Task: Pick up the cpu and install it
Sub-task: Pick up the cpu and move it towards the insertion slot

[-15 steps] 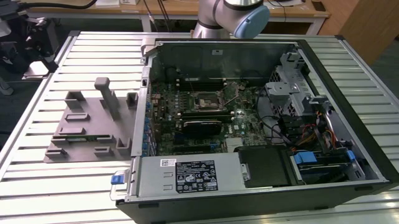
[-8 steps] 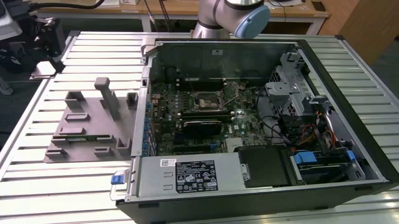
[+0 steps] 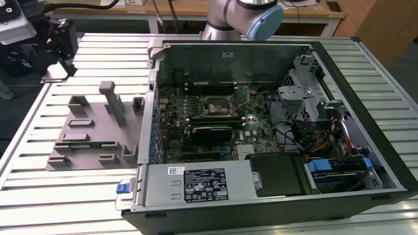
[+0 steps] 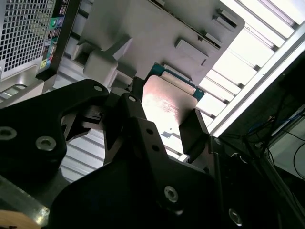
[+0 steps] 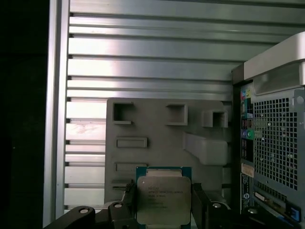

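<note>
One flat, square cpu with a silver-grey metal lid [image 5: 163, 199] is clamped by opposite edges in the black gripper [image 5: 164, 210], probably to keep its faces untouched. It hangs clear above the grey moulded parts tray [image 5: 157, 124], beside the open black computer case [image 5: 271, 143].

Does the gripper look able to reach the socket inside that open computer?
Probably yes. The gripper, shut on the cpu, hangs over the grey tray beside the computer case; the case is open and its socket faces up with nothing over it.
</note>
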Controlling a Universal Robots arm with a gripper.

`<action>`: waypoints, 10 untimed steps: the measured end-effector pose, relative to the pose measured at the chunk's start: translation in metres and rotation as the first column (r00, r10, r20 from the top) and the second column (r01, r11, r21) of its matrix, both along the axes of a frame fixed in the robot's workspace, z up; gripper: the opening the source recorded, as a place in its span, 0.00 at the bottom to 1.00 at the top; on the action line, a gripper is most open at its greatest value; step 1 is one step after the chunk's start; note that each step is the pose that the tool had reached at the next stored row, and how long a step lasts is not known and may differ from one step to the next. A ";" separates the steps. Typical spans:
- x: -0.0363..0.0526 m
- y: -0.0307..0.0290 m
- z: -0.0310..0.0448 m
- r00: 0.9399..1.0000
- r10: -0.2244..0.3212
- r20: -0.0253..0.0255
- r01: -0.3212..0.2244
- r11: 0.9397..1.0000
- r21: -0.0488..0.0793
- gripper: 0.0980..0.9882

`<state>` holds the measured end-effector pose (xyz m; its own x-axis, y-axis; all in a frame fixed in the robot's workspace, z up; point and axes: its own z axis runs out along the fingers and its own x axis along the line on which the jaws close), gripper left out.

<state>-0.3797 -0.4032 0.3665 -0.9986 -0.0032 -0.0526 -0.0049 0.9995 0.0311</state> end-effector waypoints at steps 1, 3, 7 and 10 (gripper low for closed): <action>0.0017 0.0000 0.0000 1.000 0.000 0.000 0.000 1.000 0.000 0.50; 0.0054 -0.0001 0.0000 1.000 0.000 -0.001 0.000 1.000 0.000 0.50; 0.0127 -0.0002 0.0000 1.000 0.000 -0.001 0.000 1.000 0.000 0.50; 0.0176 -0.0004 0.0000 1.000 0.000 -0.002 0.000 1.000 0.000 0.50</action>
